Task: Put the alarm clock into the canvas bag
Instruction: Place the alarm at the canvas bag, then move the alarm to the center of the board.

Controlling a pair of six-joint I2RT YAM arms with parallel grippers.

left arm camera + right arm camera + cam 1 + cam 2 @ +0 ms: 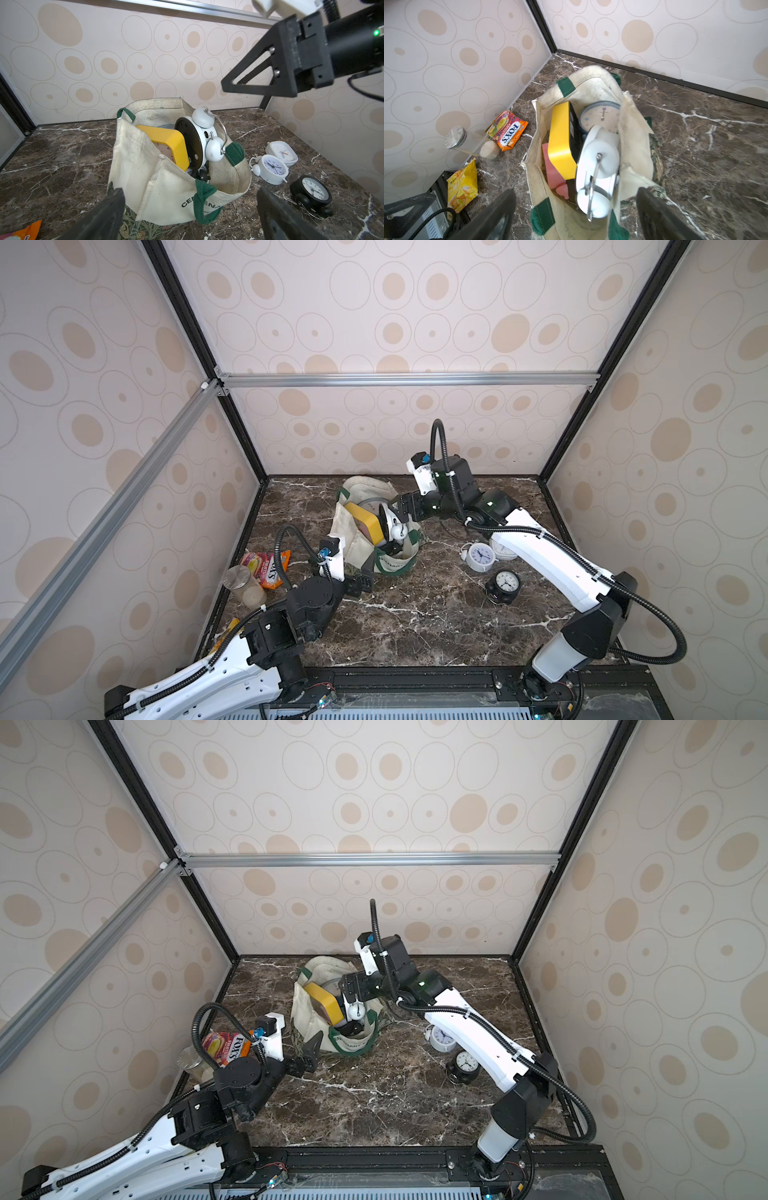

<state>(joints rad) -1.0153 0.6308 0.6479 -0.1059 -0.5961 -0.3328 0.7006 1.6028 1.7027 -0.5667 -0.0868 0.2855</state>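
Right pincer [576,192] of mine hangs over the canvas bag [591,85], spread wide and holding nothing. Under it, the white alarm clock [598,166] lies inside the bag, next to a yellow clock [560,141] and a gray clock [601,118]. From my left wrist I see my left pincer [190,195], wide too and empty, low and just beside the bag. A small white clock [272,168], a square white clock [282,152] and a black clock [313,191] sit on the counter [62,155] near the bag. In both top views the alarm clock [392,524] [354,1010] pokes up out of the bag's mouth.
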